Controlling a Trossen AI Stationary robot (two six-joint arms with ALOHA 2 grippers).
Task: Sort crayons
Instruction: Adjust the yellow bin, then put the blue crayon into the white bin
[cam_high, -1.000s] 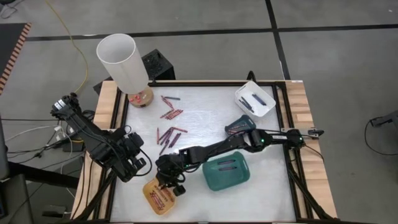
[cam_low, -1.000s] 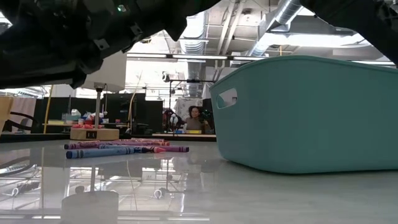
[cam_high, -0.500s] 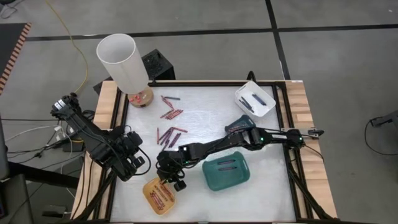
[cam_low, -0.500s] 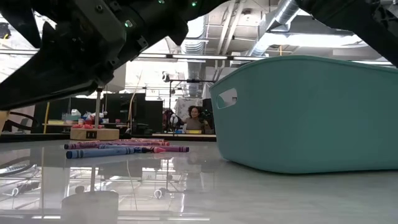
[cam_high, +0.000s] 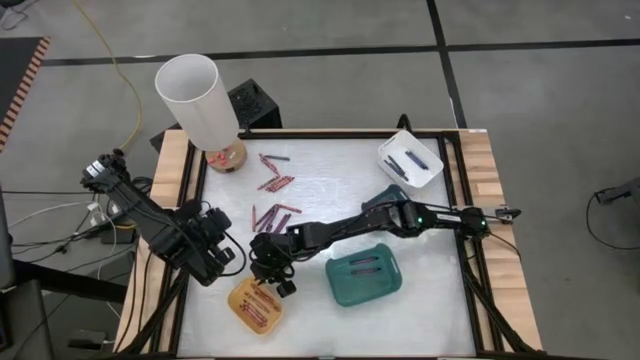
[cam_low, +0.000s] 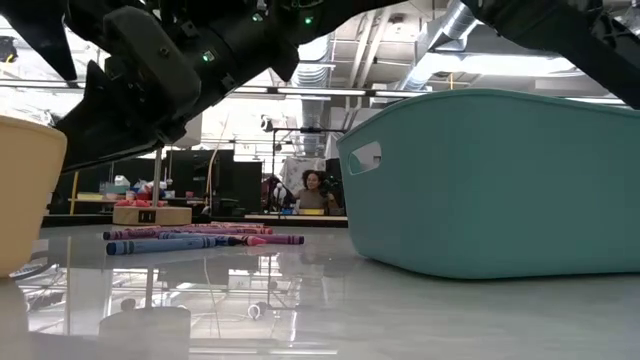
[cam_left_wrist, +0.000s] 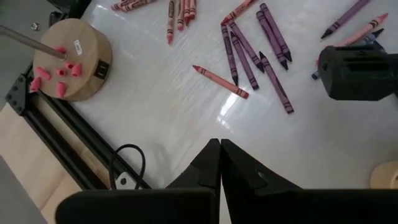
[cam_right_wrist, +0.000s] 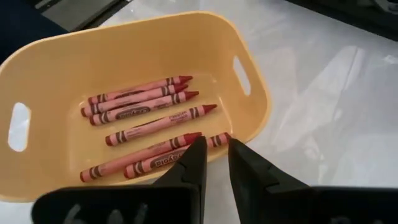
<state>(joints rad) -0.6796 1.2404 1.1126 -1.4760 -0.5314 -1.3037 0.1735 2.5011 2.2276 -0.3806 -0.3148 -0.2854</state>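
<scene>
Several red crayons (cam_right_wrist: 146, 118) lie in the yellow tray (cam_high: 257, 306), which stands at the table's near left. My right gripper (cam_right_wrist: 216, 149) hangs just above the tray's far rim with a narrow gap between its fingers and nothing in them; it also shows in the high view (cam_high: 273, 281). Loose purple, pink and red crayons (cam_high: 273, 214) lie flat on the table behind it and show in the left wrist view (cam_left_wrist: 252, 53). My left gripper (cam_left_wrist: 220, 146) is shut and empty over the table's left side, seen from above too (cam_high: 228, 262).
A teal tray (cam_high: 365, 277) with dark crayons stands right of the yellow one and fills the low view (cam_low: 490, 180). A white tray (cam_high: 411, 159) sits at the far right. A lamp with a white shade (cam_high: 194, 98) and round wooden base (cam_left_wrist: 71, 59) stands at the far left.
My right gripper has drawn back toward the table's far edge, now standing over the yellow tray's far rim. In the low view the arm has shifted and the yellow tray's wall has come into sight at the left.
</scene>
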